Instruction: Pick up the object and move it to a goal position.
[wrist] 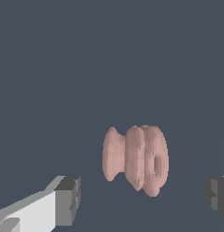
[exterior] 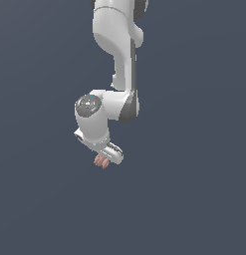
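**A:** Where's your object (wrist: 136, 161) sitting against the gripper (wrist: 143, 199)?

**B:** In the wrist view it lies between your two fingers (wrist: 68, 199), nearer neither by much, with bare floor showing on both sides. The jaws stand wide apart and touch nothing. So you're spread and straddling it, not clamped.

**A:** Which way does it run?

**B:** It's a row of rounded lobes, like discs stacked side by side, and that row points from one finger toward the other. Closing would press along the stack, onto its end faces, I'd judge, rather than across the lobes.

**A:** And from outside?

**B:** The exterior view shows the object (exterior: 101, 161) peeking out just under the gripper (exterior: 105, 158), on the floor (exterior: 194, 199) or very close to it; you can't tell contact there. The fingers themselves are hidden by the hand, so their opening can't be read from that camera. What it does give you is height: the hand is low over the object. No goal marker is visible in either view.
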You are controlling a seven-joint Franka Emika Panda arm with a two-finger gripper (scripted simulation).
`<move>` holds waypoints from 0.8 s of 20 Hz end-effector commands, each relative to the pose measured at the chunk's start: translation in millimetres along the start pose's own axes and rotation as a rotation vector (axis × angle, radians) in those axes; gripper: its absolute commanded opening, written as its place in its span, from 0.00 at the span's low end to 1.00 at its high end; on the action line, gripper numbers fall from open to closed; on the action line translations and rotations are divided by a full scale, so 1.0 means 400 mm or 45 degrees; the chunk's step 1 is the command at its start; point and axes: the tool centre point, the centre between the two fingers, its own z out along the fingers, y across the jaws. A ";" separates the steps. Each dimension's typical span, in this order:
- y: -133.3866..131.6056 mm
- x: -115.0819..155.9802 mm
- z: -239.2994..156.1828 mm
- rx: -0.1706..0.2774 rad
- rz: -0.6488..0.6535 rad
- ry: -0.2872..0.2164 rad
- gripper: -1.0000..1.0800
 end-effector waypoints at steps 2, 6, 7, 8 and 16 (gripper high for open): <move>0.012 0.011 0.008 -0.002 0.033 0.004 0.96; 0.010 0.009 0.011 -0.003 0.027 0.002 0.96; 0.010 0.008 0.017 -0.003 0.027 0.002 0.96; 0.011 0.009 0.024 -0.003 0.028 0.003 0.96; 0.014 0.008 0.121 -0.003 0.034 0.004 0.96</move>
